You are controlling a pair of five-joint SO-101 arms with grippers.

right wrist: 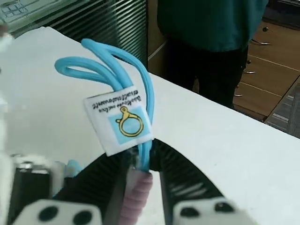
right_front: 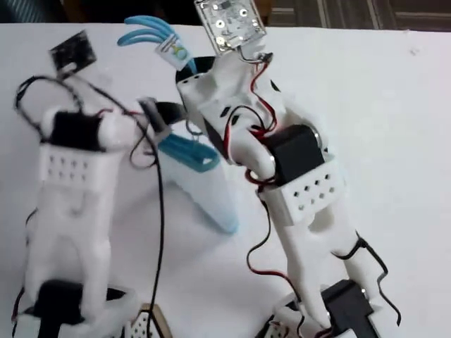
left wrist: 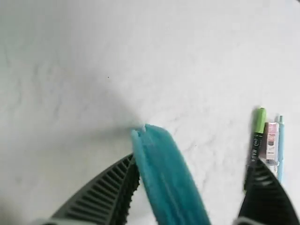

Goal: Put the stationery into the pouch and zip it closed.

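While your right gripper (right wrist: 146, 157) pinches the blue tagged cord (right wrist: 119, 123) in narrow jaws, with a pink ribbed piece (right wrist: 136, 199) wedged between them nearer the wrist, your left gripper (left wrist: 192, 165) stands wide. The pouch (left wrist: 161, 178) has its teal edge between the left fingers, against one of them and not clamped. A green marker (left wrist: 258, 133) and two slimmer pieces lie on the white table (left wrist: 140, 56) just past the other finger. Close the left jaws on that teal edge first, so the mouth is held. Then bring the marker and slimmer pieces over the opening, ends leading. Release each only once it is inside, since ends left out will likely catch the rim.
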